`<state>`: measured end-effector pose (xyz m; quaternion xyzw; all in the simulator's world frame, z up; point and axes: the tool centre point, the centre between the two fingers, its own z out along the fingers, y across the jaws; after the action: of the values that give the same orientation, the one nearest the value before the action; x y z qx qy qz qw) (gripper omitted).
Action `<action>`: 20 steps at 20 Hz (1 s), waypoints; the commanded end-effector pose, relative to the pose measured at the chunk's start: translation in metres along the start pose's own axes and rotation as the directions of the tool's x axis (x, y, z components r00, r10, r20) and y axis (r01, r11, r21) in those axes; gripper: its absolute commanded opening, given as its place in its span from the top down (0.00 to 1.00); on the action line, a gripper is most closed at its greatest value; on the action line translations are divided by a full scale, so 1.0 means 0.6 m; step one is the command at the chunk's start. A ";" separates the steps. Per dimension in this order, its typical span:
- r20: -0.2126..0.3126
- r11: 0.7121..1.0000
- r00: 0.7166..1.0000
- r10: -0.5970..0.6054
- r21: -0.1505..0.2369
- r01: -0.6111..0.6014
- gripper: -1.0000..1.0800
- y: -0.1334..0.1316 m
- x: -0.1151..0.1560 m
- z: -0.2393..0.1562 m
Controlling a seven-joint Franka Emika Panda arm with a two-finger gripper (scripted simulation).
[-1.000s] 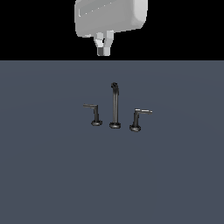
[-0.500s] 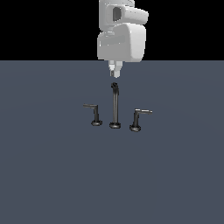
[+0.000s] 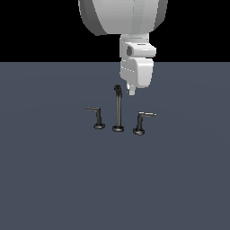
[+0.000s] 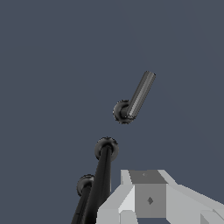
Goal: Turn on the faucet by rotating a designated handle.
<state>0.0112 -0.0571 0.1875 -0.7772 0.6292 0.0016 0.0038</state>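
The faucet [image 3: 118, 110] is a dark three-piece set on the grey floor, with a tall thin spout post between two short L-shaped handles. The handle [image 3: 143, 121] with the bright silvery lever stands at the exterior view's right of the post. A duller handle [image 3: 96, 117] stands on the other side. My gripper [image 3: 131, 91] hangs just right of the spout's curved tip and above the bright handle, touching nothing. Its fingers look pressed together and empty. In the wrist view the handle [image 4: 136, 97] lies beyond the spout post [image 4: 103, 175], and the gripper's grey body [image 4: 148, 199] fills the lower edge.
A flat dark grey floor [image 3: 54, 179] spreads all around the faucet. The arm's large white links [image 3: 121, 18] hang over the far side. In the wrist view a second dark post [image 4: 84, 192] shows partly behind the spout.
The arm has come down and shifted toward the exterior view's right, from above the spout tip to beside it. The faucet pieces have not moved.
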 end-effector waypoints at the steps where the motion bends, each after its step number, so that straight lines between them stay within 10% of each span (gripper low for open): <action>1: -0.003 0.997 0.997 0.080 -0.002 -0.080 1.00 -0.010 0.030 0.031; 20: -0.009 0.912 0.912 0.410 -0.001 -0.410 1.00 -0.028 0.164 0.149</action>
<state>0.0474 -0.1479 0.0982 -0.6308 0.7760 0.0000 -0.0008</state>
